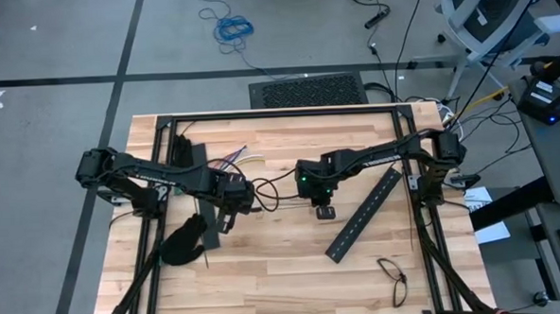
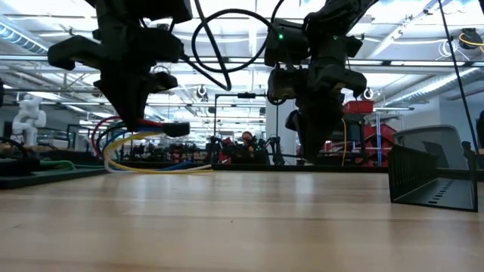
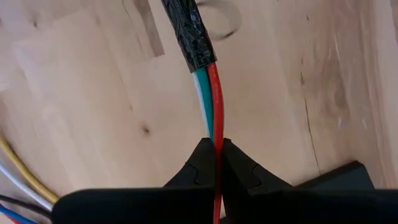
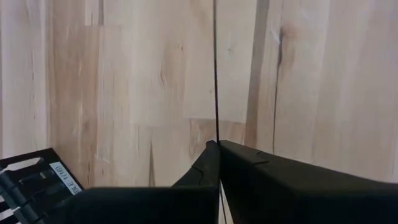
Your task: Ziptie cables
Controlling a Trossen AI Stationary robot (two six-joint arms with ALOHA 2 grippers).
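Left gripper clamped on the cables, lifted above the table left of centre. Right gripper pinches a ziptie at centre.

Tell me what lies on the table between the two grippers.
In the high view, only bare wood and a thin dark cord lie between the left gripper, shut on the cables, and the right gripper.

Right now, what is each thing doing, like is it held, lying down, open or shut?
left gripper: shut on the cables
cables: held up off the table, taped together at one end
right gripper: shut on a ziptie
ziptie: held, straight
black slotted bar: lying flat on the table
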